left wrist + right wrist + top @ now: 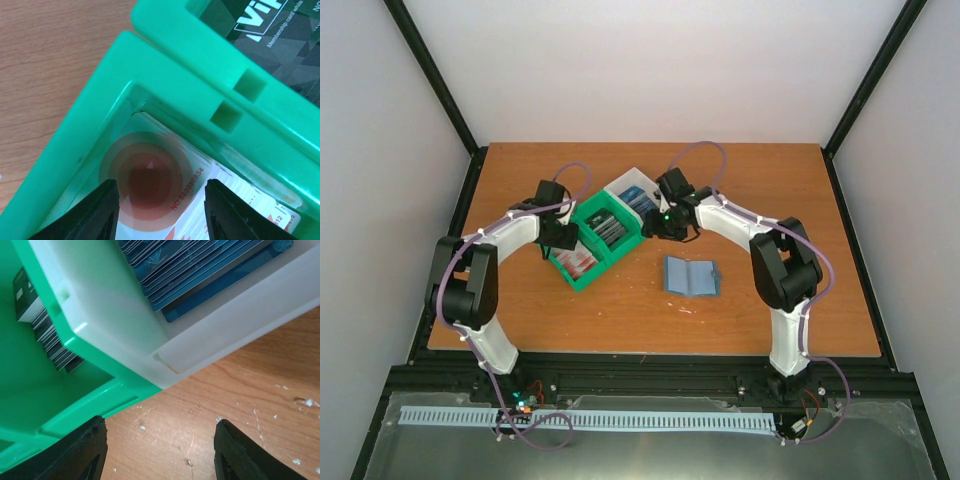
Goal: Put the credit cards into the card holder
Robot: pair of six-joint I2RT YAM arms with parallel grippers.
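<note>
The wooden surface (620,320) carried the green bins (615,262) and, touching them, a white bin (240,325). The card holder (691,276) lay open and flat on the surface, apart from the bins and nearer the right arm. Red cards (150,180) and dark cards (270,35) filled the green bins; blue cards (200,270) filled the white one. The left gripper (160,200) hung spread just above the red cards. The right gripper (160,440) stood wide over bare wood beside the bins' corner.
</note>
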